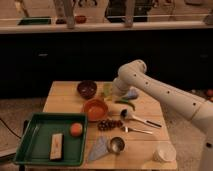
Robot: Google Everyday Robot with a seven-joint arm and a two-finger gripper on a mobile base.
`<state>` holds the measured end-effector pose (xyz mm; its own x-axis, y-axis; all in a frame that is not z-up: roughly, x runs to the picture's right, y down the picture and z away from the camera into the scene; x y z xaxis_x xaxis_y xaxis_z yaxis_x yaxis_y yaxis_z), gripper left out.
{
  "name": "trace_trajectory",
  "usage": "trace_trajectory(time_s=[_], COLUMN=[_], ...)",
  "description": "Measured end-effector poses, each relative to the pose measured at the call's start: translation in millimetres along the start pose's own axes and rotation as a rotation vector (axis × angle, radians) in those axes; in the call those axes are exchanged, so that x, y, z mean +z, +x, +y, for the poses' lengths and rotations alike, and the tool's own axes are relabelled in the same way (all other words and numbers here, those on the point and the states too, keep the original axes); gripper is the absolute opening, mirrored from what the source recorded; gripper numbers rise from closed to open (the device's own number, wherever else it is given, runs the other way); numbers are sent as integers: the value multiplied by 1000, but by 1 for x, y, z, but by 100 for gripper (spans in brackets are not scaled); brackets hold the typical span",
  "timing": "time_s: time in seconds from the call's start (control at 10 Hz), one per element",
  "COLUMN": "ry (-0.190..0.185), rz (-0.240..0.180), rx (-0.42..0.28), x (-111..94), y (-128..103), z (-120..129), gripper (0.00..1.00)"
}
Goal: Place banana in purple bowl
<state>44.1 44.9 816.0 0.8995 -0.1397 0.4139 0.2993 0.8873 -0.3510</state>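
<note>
Sitting far left: green tray (30, 145) on the wooden table (65, 97), holding a tan bar (56, 146) and an orange fruit (76, 129).
purple bowl (87, 89): small, round, deep, dark purple-brown with a shadowed inside; upright near the table's back edge, left of centre, just behind the wider orange bowl (95, 109).
yellow-green cup (107, 91): just right of the purple bowl.
gripper (118, 93): well above the table's back part, beside the yellow-green cup, at the end of the white arm (160, 92) coming from the right; its grip cannot be told.
banana: not made out for certain; whether it lies under the gripper cannot be told.
dark green vegetable (126, 103): just in front of the gripper.
white cup (164, 152): front right corner.
</note>
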Motion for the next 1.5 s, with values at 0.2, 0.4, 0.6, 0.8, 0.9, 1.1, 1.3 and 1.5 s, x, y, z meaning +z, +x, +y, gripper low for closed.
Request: trace_trajectory(time_s=[0.2, 0.4, 0.6, 0.8, 0.9, 1.1, 1.3, 1.5], ry=[11, 18, 33, 57, 71, 82, 89, 87], rz=[-36, -65, -99, -131, -147, -163, -192, -219], rx=[-64, -115, -162, -187, -193, -201, -219, -224], x=[4, 9, 13, 15, 16, 19, 27, 33], y=[-22, -42, -60, -71, -75, -80, -92, -98], z=[-12, -22, -33, -44, -50, -58, -73, -82], gripper=[0, 0, 0, 0, 0, 0, 0, 0])
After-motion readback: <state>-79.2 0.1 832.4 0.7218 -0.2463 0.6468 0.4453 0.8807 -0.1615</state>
